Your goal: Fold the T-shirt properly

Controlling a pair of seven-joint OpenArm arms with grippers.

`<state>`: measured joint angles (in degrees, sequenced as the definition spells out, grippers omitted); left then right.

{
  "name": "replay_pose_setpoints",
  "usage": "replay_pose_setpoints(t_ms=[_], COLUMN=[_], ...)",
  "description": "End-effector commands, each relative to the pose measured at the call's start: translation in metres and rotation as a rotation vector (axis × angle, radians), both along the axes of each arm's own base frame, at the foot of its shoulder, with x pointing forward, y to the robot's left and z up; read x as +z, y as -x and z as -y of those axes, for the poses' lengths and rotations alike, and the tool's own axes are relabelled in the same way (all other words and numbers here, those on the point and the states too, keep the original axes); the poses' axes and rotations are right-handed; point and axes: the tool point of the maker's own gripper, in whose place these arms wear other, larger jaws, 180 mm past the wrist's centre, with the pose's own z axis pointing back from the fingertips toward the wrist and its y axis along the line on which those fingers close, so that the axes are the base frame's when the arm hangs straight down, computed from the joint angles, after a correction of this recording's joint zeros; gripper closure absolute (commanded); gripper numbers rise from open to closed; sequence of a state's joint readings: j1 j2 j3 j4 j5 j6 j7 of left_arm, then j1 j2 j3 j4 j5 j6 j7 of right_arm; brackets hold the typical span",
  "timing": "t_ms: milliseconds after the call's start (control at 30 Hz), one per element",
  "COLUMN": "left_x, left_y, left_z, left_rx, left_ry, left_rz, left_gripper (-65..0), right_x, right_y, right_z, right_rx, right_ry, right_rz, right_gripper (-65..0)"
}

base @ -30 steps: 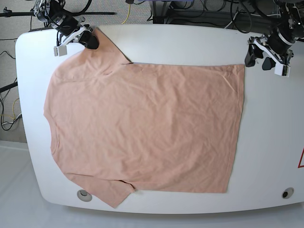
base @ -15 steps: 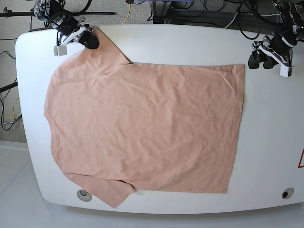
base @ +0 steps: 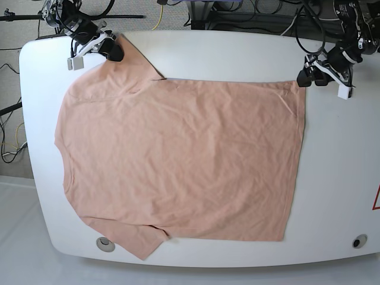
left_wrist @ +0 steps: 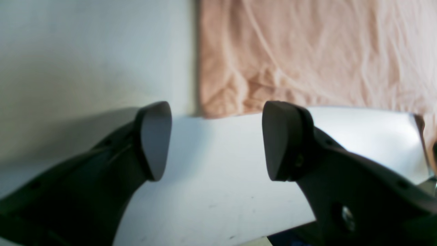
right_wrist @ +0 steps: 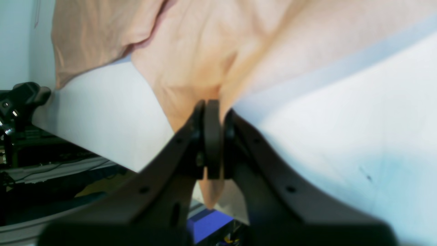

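While the T-shirt (base: 178, 160) lies spread nearly flat across the white table (base: 237, 56), covering most of the top with its hem toward the left arm and its sleeves toward the right arm, only one of its far corners is actually held. The right gripper (right_wrist: 213, 112) is clamped tight on the tip of the far sleeve (base: 127, 50), and its wrist view shows a small tongue of pink cloth poking out below the closed jaws. The left gripper (left_wrist: 215, 140) stands wide with nothing between its jaws, hovering just beside the shirt's far hem corner (left_wrist: 222, 99), which lies a little bunched against the table.

The step in hand looks like taking that hem corner so both arms can lift the far edge together. To do it well, the left gripper should come down so one jaw slides under the hem and the other lands on top, catching both layers of cloth and not only the upper one; how the layers sit at that wrinkled corner is hard to tell from the blurred wrist view. The bite should go well onto the cloth, not just on the hem's stitched lip, or it may slip when lifted. The right grip should not pull meanwhile, since tension along the far edge would drag the corner away from the open jaws.
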<state>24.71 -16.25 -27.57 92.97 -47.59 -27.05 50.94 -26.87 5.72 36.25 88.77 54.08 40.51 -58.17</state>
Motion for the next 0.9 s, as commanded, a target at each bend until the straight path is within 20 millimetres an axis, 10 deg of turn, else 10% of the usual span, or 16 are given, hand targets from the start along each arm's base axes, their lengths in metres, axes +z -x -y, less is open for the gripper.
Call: replay_pose_setpoints(t_ms=[0, 867], left_x=[0.008, -0.009], left_y=[-0.008, -0.002], left_z=[0.001, 0.012], left_rx=[-0.022, 0.003], left_ry=[-0.013, 0.034], left_rz=[0.036, -0.013], left_gripper=[-39.5, -39.8], right_x=[-0.001, -0.001], right_y=[0.004, 0.004], right_z=[0.004, 0.004], right_rx=[0.01, 0.004], right_ry=[0.023, 0.02], right_rz=[-0.021, -0.015], right_gripper=[0.0, 0.0])
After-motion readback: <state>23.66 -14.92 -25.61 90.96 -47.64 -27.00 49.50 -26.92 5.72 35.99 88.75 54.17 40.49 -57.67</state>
